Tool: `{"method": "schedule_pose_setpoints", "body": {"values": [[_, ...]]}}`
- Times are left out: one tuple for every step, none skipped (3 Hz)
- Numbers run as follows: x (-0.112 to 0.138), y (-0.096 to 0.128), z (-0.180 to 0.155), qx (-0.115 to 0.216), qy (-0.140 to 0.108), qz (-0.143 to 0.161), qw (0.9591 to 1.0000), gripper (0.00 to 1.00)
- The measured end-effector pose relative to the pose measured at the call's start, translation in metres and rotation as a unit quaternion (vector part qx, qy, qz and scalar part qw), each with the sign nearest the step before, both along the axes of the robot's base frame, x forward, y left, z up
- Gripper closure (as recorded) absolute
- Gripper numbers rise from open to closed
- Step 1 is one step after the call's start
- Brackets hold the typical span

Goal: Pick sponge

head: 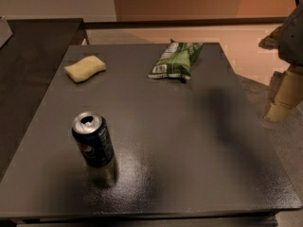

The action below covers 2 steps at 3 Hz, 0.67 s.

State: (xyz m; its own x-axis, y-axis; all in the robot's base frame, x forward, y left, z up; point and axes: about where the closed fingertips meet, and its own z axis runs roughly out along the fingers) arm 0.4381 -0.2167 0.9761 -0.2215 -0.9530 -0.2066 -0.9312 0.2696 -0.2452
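The small pale yellow, wavy-sided soft sponge (85, 68) lies at the far left of the dark grey square table (189, 141). The cream blocky gripper (282, 98) hangs beyond the table's right edge, well apart from the sponge; it is open.

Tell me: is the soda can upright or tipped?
Upright: the soda can stands on its base, top up. The gripper hangs right of the table.

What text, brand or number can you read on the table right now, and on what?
Soda can: a round logo, no legible letters.
Green bag: white print, not legible.
Sponge: none.
Claw, off the right edge of the table: none.
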Motion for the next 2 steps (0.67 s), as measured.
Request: {"method": "schedule_pose_setpoints", "body": {"values": [[0.0000,0.0000,0.0000,0.000,0.000,0.000,1.0000,0.00],[0.0030,0.0039,0.0051,0.011,-0.006,0.006,0.9999,0.00]]}}
